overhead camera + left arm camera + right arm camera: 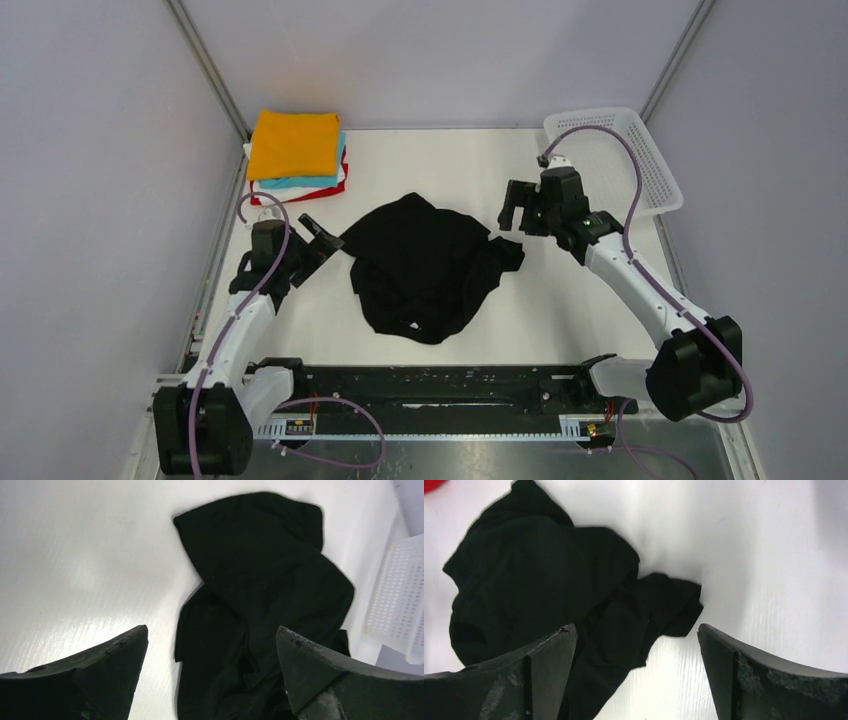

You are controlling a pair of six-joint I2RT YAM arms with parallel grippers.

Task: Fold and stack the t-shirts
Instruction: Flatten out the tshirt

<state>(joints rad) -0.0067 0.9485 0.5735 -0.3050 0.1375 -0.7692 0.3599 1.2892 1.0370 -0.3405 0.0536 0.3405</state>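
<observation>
While the left gripper (318,231) and right gripper (514,208) hang empty, fingers wide apart, the crumpled black t-shirt (425,265) lies between them, near both sets of fingertips. The likely risk is that a pinch catches several bunched layers — dragging the heap instead of spreading it — while the folded stack (297,155) waits beyond the left gripper

Plain black t-shirt (425,265) against a glossy white table (440,165); an orange shirt (293,143), a turquoise shirt (312,182), a red shirt (300,196); white mesh-patterned basket (655,175); purple cables (598,128).
</observation>
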